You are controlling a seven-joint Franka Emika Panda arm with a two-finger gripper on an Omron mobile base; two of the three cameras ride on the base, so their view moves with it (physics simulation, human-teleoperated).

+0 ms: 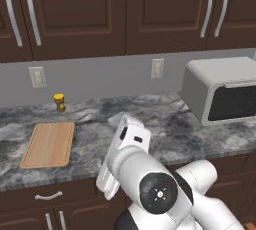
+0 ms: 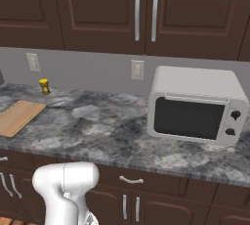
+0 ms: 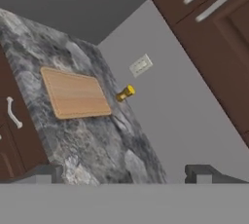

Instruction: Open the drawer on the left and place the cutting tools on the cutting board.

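Hovering with gripper [image 3: 124,174] fingers spread, empty — I'm lining up; drawer [image 3: 14,121] handle beyond left fingertip, cutting board [image 3: 74,94] ahead.

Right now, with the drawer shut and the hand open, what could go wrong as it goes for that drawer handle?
1. The drawer sits low under the counter edge, and its curved handle is slim; the open hand, tilted well off it, could miss or slip.
2. The cutting board lies near the counter's front edge just above; a rising arm might knock it.
3. The small yellow jar behind the board could topple during later placing.
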